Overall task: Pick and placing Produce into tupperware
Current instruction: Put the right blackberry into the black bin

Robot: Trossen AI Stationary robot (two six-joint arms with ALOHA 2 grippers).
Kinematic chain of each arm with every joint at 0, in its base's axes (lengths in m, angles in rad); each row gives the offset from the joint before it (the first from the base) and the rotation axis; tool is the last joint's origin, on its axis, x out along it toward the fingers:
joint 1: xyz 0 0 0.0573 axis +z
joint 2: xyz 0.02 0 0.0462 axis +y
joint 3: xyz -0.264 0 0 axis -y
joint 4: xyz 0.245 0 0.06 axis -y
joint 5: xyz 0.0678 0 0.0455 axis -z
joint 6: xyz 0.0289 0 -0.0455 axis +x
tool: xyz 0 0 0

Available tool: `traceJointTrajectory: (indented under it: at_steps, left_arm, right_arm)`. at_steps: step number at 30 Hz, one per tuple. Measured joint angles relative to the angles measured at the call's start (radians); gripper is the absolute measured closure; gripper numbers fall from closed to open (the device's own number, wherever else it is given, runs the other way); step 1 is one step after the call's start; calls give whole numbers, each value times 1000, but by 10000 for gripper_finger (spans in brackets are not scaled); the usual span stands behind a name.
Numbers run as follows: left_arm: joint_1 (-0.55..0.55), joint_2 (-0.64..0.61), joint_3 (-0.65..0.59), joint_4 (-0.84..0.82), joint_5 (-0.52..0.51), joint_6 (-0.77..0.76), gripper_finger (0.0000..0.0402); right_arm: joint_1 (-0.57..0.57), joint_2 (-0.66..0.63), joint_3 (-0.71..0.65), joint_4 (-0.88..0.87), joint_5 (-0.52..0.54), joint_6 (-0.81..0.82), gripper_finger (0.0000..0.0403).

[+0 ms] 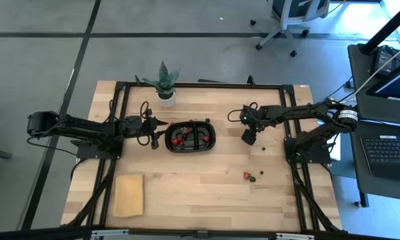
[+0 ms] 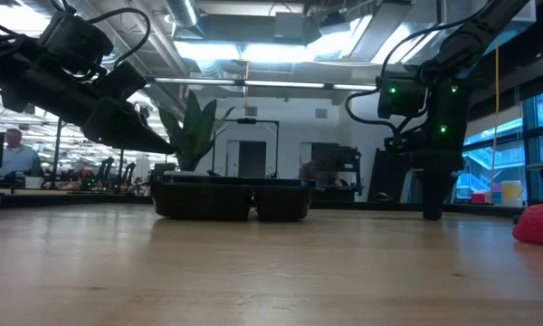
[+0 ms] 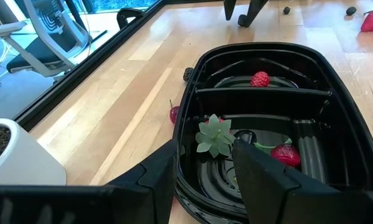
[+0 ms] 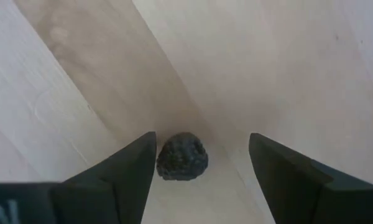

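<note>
The black two-compartment tupperware (image 1: 191,137) sits mid-table and holds several red pieces. My left gripper (image 1: 155,138) hovers open over the tray's left end. In the left wrist view a green-leafed red piece (image 3: 214,135) lies in the tray's near compartment (image 3: 211,171), just past my left gripper's (image 3: 205,146) fingertips. A raspberry (image 3: 259,79) lies in the far compartment. My right gripper (image 1: 249,139) is to the right of the tray, pointing down and open. A dark berry (image 4: 182,157) lies on the wood between my right gripper's (image 4: 202,143) fingers. Loose produce (image 1: 247,175) rests nearer the table's front. My right gripper stands over the dark berry from above, pointing down. One finger (image 4: 143,163) is right against the berry's side (image 4: 163,158) and the other is well apart from it. The berry rests on the table. I cannot tell whether the finger touches it.
A potted plant (image 1: 165,83) stands behind the tray. A flat tan block (image 1: 129,195) lies near the front left corner. A red piece (image 3: 174,114) and a dark berry (image 3: 188,73) lie on the wood beside the tray. A strawberry (image 2: 538,224) shows at the low view's right edge.
</note>
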Motion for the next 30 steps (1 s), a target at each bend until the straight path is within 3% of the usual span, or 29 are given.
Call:
traceJointTrajectory:
  at_steps: [9,20,30]
  left_arm:
    - [0,0,0,0,0,0,255]
    - [0,0,0,0,0,0,255]
    - [0,0,0,0,0,0,255]
  right_arm:
    - [0,57,5,8,-37,0,192]
    - [2,56,13,5,-48,-10,301]
    - [25,61,108,3,-20,-56,303]
